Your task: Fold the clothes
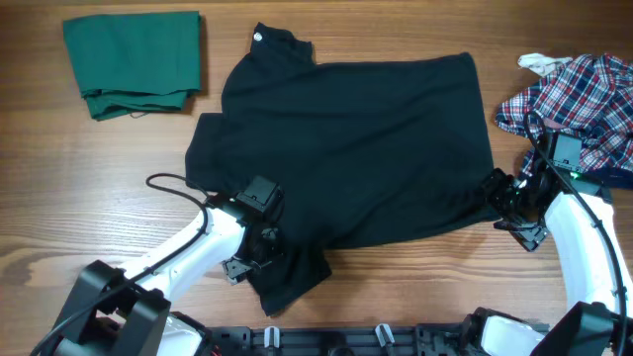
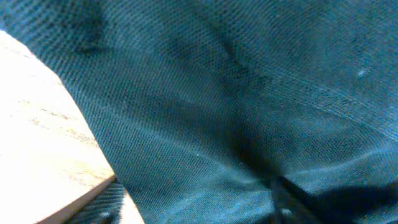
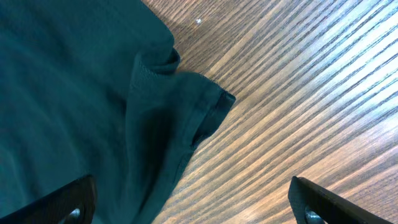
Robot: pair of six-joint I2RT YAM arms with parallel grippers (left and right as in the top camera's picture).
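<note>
Black polo shirt (image 1: 346, 148) spread flat at centre of table (image 1: 99, 198)
Right gripper (image 3: 193, 202) wide open over shirt's right near corner; left gripper (image 1: 255, 242) on left near corner, jaws partly open, whether they are moving cannot be determined

On my feed both arms show white link shells with black joints: left arm (image 1: 188, 247), right arm (image 1: 579, 232). A black cable (image 1: 168, 182) loops off the left arm. A green light (image 1: 572, 176) shows at the right wrist. The right fingers (image 3: 336, 205) are dark, each carrying a screw (image 3: 309, 215).
</note>
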